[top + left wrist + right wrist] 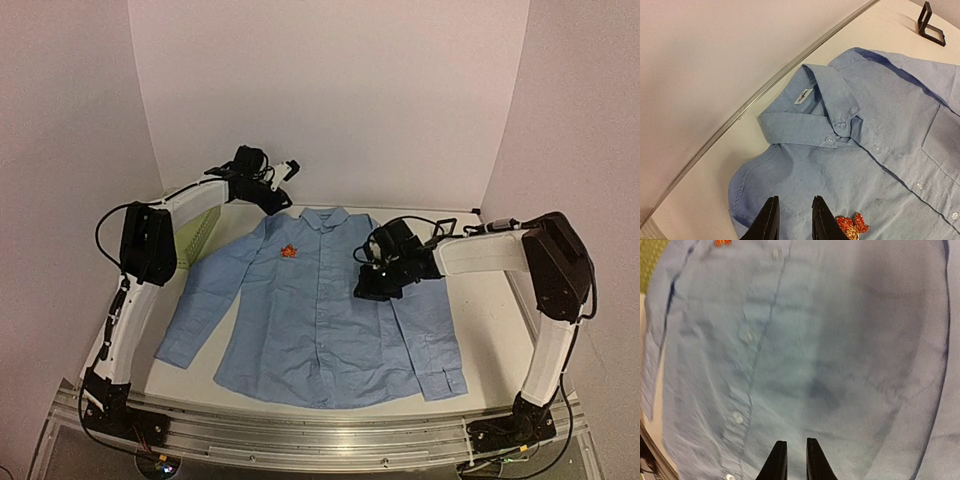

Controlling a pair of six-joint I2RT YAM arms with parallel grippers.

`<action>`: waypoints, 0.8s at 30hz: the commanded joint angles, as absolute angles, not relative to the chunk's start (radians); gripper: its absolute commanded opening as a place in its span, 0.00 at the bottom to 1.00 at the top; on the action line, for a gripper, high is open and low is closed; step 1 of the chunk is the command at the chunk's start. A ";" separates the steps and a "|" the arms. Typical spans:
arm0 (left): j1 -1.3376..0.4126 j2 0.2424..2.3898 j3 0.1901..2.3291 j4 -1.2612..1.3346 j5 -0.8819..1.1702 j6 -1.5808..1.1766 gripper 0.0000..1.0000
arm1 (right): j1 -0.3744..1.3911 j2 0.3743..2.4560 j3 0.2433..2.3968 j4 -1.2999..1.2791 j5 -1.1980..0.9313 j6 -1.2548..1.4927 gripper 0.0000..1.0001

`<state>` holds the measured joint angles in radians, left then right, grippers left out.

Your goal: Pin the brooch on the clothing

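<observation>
Black fingers of the left gripper (pixel 795 198) stood a narrow gap apart with nothing between them, raised above the shoulder of the shirt (pixel 890 130). Just beside them in the wrist view lay the brooch (pixel 852 226), an orange-red glittery leaf on the light blue chest, below the buttoned collar (pixel 812 112). Whether its pin went through the cloth could not be told. Further off, past the other shoulder, a small black box (pixel 930 25) stood open on the table (pixel 875 30).

The right gripper (pixel 796 441) also had its jaws slightly parted and empty, pointing down at the other front panel beside the row of buttons (pixel 737 417).

From above, the shirt was spread flat, front up, sleeves out to both sides, with the right gripper close over it. A pale green basket (pixel 195 235) sat by the sleeve under the left arm.
</observation>
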<state>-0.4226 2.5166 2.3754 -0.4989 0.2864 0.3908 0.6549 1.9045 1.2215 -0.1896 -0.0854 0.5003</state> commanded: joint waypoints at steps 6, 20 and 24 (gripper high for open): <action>-0.410 2.679 2.355 -0.254 0.245 0.309 0.15 | 0.741 1.851 1.015 -0.252 -0.152 0.653 0.00; -0.393 2.757 2.323 -0.206 0.112 0.319 0.12 | 0.740 1.855 0.977 -0.298 -0.130 0.594 0.00; -0.394 2.710 2.327 -0.212 0.123 0.310 0.15 | 0.738 1.853 1.027 -0.327 -0.125 0.560 0.00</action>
